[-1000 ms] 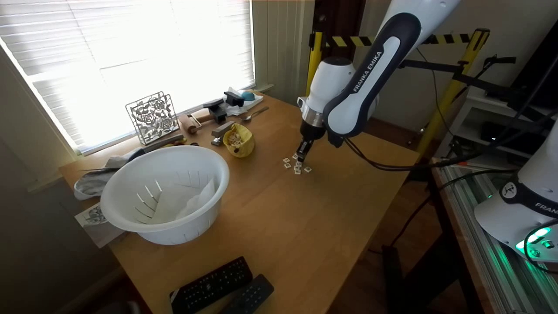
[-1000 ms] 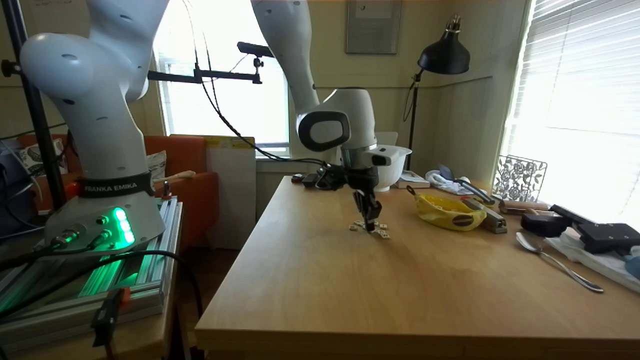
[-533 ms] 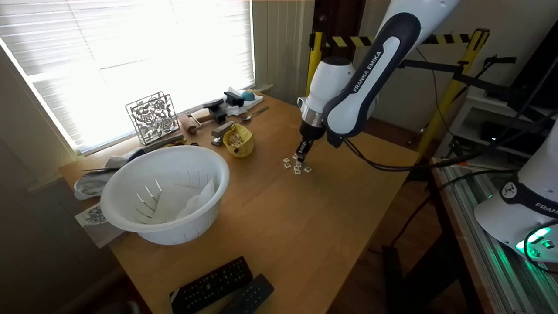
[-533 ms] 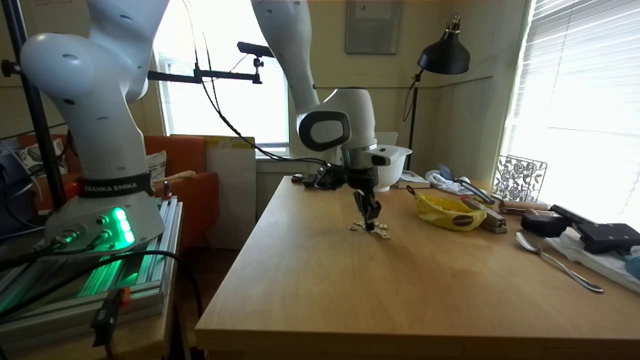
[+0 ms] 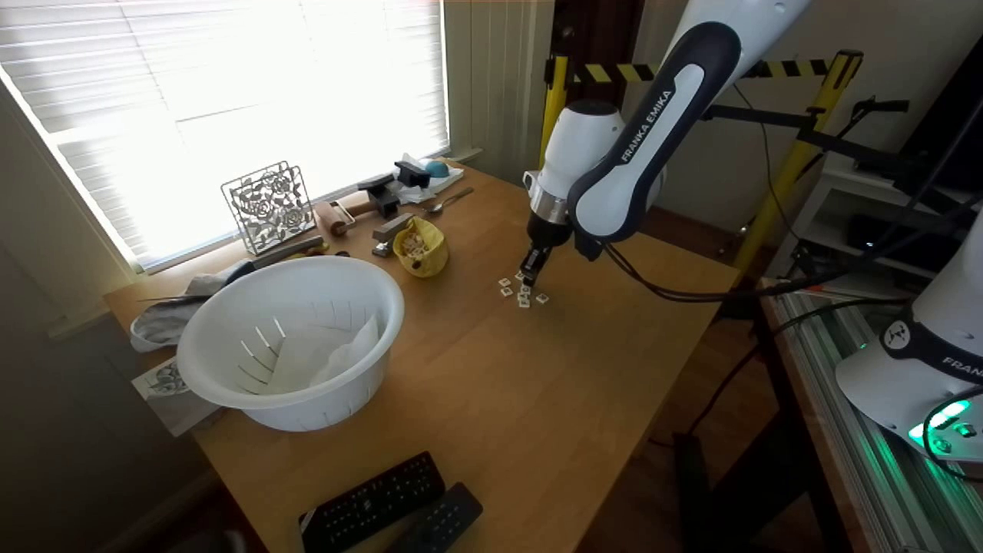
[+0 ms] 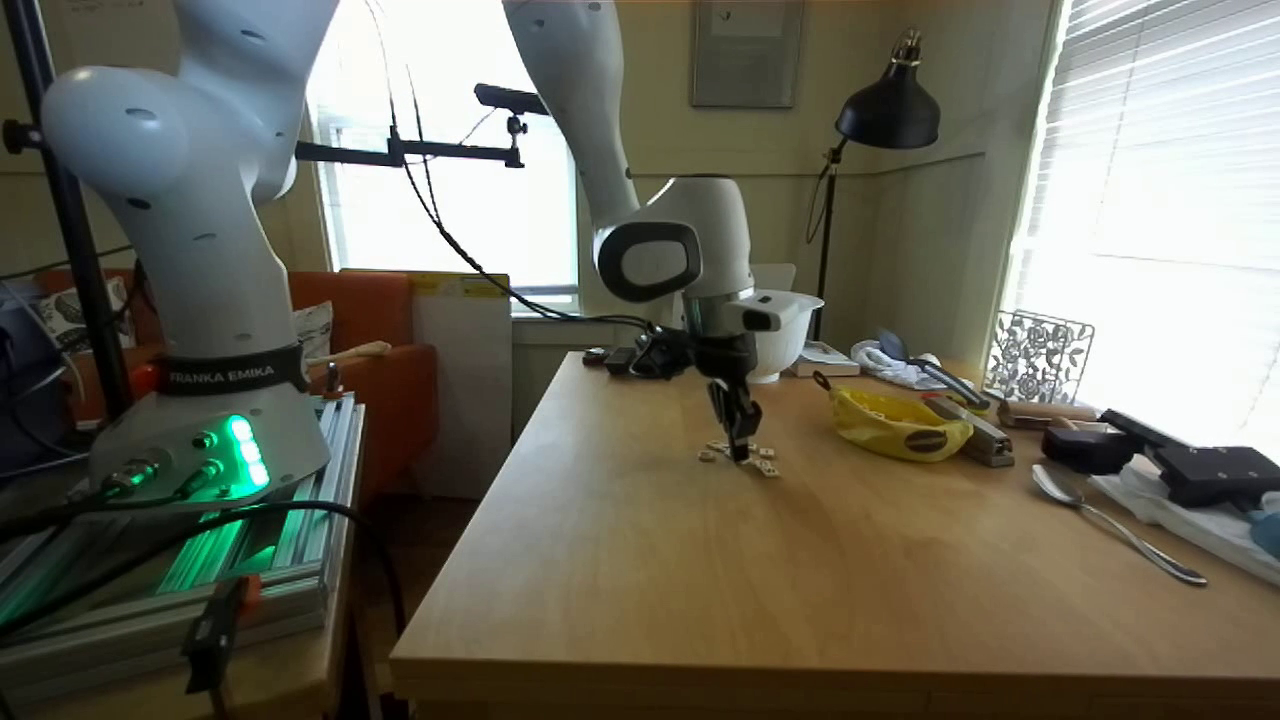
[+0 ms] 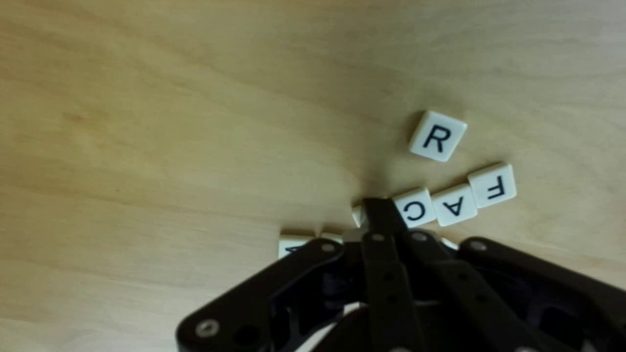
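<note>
Found fingers (image 7: 383,217) pressed together, just beside tile C (image 7: 415,209). Judged it light, stiff, smooth, hardly fragile; best pinched across opposite edges, clear of neighbouring A (image 7: 455,206).

— Near the window blinds (image 5: 253,84) you have a metal holder (image 5: 269,207) with a rose pattern, and not far from it a wide white basin (image 5: 307,415).

— Yes, and inside this basin you can see a white sheet (image 5: 303,361). At one end of the table (image 5: 499,415) you have two black remote controls (image 5: 376,503), lying just beside each other.

— On this same table you find also a metal spoon (image 6: 1100,516). The black objects (image 6: 1215,475) near it are too dark for me to name them surely.

— Farther behind, your black lamp (image 6: 888,108) stands by the wall, and an orange armchair (image 6: 400,400) is near a bright window (image 6: 530,230).
</note>
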Controlling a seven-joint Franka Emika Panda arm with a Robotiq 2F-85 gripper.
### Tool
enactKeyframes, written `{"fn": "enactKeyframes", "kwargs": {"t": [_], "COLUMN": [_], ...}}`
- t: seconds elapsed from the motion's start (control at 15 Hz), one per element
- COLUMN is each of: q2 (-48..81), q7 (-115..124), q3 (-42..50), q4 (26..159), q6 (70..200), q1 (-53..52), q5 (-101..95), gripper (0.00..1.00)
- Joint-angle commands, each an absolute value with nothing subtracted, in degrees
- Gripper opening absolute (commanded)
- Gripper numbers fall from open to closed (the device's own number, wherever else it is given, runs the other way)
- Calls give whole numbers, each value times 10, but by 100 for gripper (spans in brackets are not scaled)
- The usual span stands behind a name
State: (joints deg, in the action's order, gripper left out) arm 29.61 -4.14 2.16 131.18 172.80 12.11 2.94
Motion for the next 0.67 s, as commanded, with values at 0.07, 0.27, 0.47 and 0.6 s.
{"fn": "enactKeyframes", "kwargs": {"t": [0.07,0.27,0.47,0.6], "q2": [284,269,252,244], "q7": [-46,-52,-68,-83], "q3": [-4,-18,-43,-52], "q4": [1316,1323,1330,1334], "q6": [1728,1732,1708,1690], "q1": [140,154,176,185], "q5": [42,43,48,46], "gripper": [0,0,0,0]}}
